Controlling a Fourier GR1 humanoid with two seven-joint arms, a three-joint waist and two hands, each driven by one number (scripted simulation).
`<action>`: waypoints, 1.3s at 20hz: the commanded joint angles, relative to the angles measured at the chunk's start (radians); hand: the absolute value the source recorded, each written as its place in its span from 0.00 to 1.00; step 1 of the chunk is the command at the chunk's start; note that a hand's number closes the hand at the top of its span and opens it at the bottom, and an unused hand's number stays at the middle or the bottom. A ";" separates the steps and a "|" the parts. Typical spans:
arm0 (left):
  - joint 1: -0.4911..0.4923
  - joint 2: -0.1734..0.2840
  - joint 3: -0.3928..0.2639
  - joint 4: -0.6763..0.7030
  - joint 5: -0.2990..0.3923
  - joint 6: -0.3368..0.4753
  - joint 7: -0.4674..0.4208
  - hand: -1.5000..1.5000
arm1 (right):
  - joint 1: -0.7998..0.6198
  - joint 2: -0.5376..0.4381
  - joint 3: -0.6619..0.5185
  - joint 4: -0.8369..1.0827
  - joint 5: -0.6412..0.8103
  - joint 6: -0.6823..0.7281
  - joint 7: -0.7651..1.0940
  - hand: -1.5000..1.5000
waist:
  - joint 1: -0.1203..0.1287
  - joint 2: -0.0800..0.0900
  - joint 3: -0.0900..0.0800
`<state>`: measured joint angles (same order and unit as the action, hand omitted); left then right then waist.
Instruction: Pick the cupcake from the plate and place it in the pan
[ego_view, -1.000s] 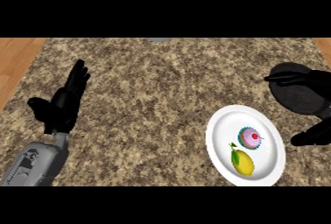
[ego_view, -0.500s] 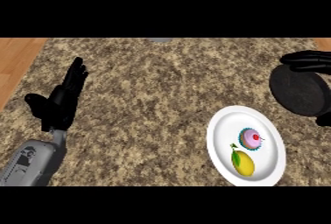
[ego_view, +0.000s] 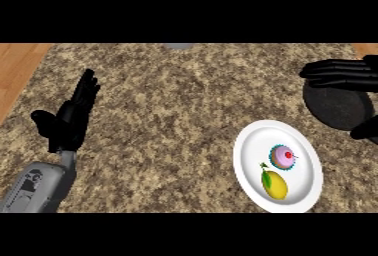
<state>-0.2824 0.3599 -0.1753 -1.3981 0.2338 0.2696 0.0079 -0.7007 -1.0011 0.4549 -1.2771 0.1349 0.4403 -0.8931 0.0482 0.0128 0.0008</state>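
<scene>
**Head view: cupcake on plate, right hand above the pan**

Head view is filled by the speckled stone counter (ego_view: 170, 100), with wood floor (ego_view: 18, 70) seen past its left edge. The white plate (ego_view: 255, 145) is set right of centre, close to the near edge. The dark round pan (ego_view: 336, 107) is placed just beyond the plate, at the right border. The left hand (ego_view: 70, 120) is shown resting at the left, fingers straight and together, pointing up. The right hand (ego_view: 343, 75) is seen over the pan's far rim, fingers extended leftward and close together; nothing is held.

The cupcake (ego_view: 284, 156) is located on the plate, with a lemon (ego_view: 275, 185) just beside it.

A grasp is not yet made. Because the lemon is so near, it may be nudged or caught by the fingers on approach. The plate may be shifted if its rim is touched.
</scene>
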 joint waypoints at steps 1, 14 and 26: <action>-0.008 0.002 -0.005 -0.036 -0.005 0.009 0.045 0.50 | -0.008 0.037 0.098 -0.026 0.016 0.155 -0.148 0.00 | -0.006 -0.007 0.000; 0.034 0.007 0.058 -0.018 -0.003 -0.024 0.016 0.50 | 0.027 -0.022 0.171 -0.009 0.085 0.066 -0.168 0.00 | -0.035 -0.010 -0.001; 0.072 -0.013 0.063 -0.042 -0.037 -0.047 0.003 0.50 | -0.029 0.159 0.275 0.143 0.261 -0.011 -0.098 0.00 | -0.026 -0.008 -0.001</action>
<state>-0.2423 0.3514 -0.1149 -1.4387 0.2022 0.2366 0.0378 -0.7180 -0.8995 0.6949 -1.1829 0.3496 0.3470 -0.9060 0.0190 0.0040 0.0001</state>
